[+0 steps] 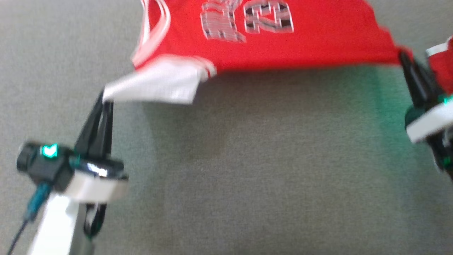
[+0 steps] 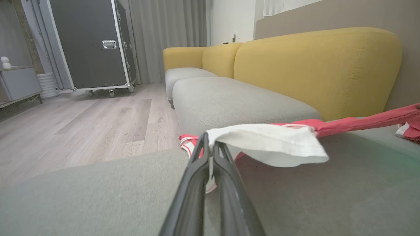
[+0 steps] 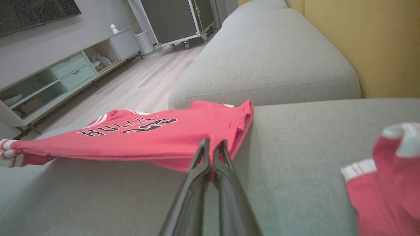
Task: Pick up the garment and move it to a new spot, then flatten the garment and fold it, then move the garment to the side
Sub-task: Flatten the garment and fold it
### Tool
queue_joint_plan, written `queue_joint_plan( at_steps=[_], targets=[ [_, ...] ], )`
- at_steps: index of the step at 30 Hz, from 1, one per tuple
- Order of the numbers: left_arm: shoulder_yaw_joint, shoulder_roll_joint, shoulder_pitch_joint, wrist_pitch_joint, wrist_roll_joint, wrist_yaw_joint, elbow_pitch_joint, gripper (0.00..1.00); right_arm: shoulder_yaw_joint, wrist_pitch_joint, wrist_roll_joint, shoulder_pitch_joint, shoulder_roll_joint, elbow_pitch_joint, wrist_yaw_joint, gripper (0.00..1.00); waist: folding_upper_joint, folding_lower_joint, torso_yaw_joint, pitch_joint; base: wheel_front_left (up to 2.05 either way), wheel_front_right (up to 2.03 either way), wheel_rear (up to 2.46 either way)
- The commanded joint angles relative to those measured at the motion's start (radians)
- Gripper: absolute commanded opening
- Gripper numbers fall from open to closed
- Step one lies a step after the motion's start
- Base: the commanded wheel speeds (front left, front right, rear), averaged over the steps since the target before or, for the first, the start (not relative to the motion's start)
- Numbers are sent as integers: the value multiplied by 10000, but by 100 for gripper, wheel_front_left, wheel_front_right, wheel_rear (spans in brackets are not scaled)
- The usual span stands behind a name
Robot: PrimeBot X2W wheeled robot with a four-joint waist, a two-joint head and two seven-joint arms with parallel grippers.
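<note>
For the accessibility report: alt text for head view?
A red jersey hangs stretched above a grey cushion, its white-lined corner pinched in the shut left pincer and its opposite red corner in the shut right pincer.

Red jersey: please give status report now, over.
Left jaws shut on white corner of jersey; right jaws shut on its red edge. Jersey stretched between them over grey cushion. Another red-and-white cloth beside right jaws.

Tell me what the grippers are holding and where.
Both hold the red jersey: the left gripper pinches its white corner, the right gripper its red edge at the other end.
</note>
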Motion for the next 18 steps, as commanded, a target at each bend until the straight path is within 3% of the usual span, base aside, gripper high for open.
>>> queue_joint_plan(
  at_steps=[1, 12, 18],
  targets=[
    [527, 340, 1, -22, -24, 18, -404, 0, -91, -129, 148, 334, -427, -295, -7, 0, -1, 5, -141, -429, 0, 0, 0],
    [552, 157, 3195, -22, 149, 102, -1325, 0, -791, -136, 206, 3208, -709, -1783, -7, 0, -1, 5, -337, -1311, 0, 0, 0],
    [525, 77, 3523, -8, -22, 124, -1729, 0, -1055, -136, 20, 3991, -568, -2131, -7, 0, -1, 5, -284, -1360, 0, 0, 0]
  ],
)
